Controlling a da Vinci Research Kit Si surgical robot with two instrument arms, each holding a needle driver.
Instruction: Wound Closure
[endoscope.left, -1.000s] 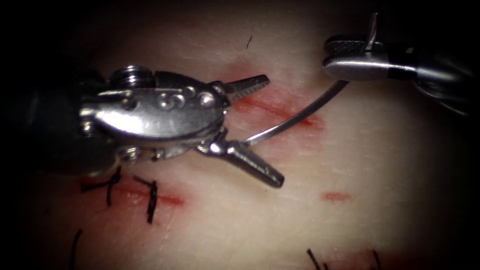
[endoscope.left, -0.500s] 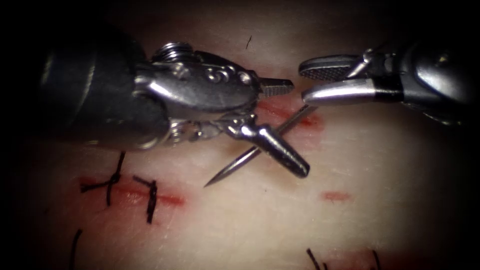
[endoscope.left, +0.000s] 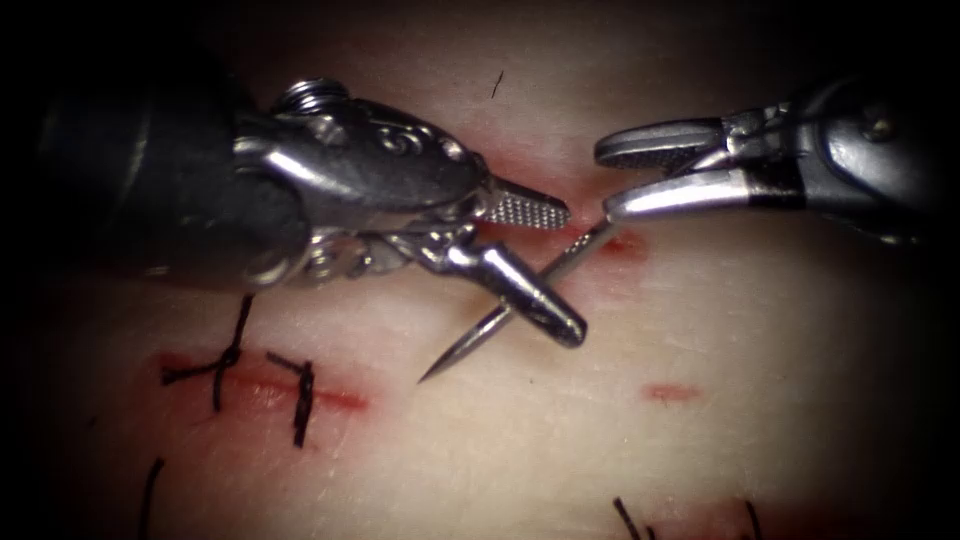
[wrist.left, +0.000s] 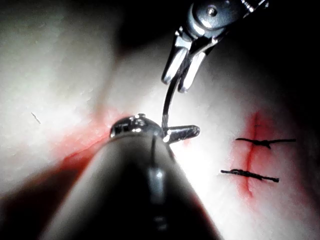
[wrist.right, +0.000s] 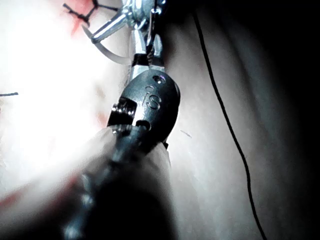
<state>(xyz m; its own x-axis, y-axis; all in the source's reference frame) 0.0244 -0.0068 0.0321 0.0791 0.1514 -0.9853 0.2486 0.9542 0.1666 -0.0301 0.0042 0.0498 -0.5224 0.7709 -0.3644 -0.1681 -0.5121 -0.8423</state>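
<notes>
Pale tissue (endoscope.left: 620, 440) under everything, with an open cut (endoscope.left: 560, 225) near the middle and two dark stitches (endoscope.left: 265, 385) on a lower cut at left. Left gripper (endoscope.left: 560, 270) spread open around the needle (endoscope.left: 510, 305), one jaw above it, one crossing it, clamping nothing. Right gripper (endoscope.left: 607, 180) pinching the needle near its rear end (apparently presenting it for a handover), jaws looking closed on it. Needle clear of the tissue, tip pointing down-left over bare skin below and left of the middle cut. Thread (wrist.right: 227, 125) trailing along the tissue. Against half a second ago: left gripper slightly further left, needle hardly shifted.
</notes>
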